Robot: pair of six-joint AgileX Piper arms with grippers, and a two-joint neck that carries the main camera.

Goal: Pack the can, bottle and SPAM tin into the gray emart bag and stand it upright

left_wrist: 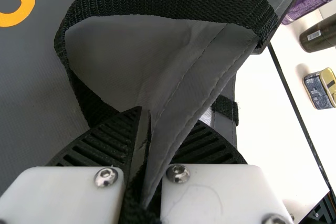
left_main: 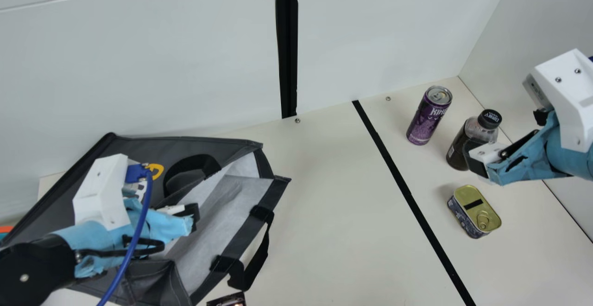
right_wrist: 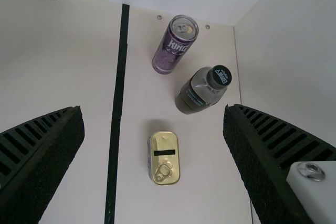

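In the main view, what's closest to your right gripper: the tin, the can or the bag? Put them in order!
From my right gripper:
1. Tin: right side, front
2. Can: right side, back
3. Bag: left side

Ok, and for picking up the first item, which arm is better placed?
Right, probably. Its jaws are open near the can, bottle and SPAM tin, while the left arm's jaws are shut on the edge of the gray bag.

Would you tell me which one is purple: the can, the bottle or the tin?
The tall can, farthest back of the three; the bottle is dark and the tin has a gold lid.
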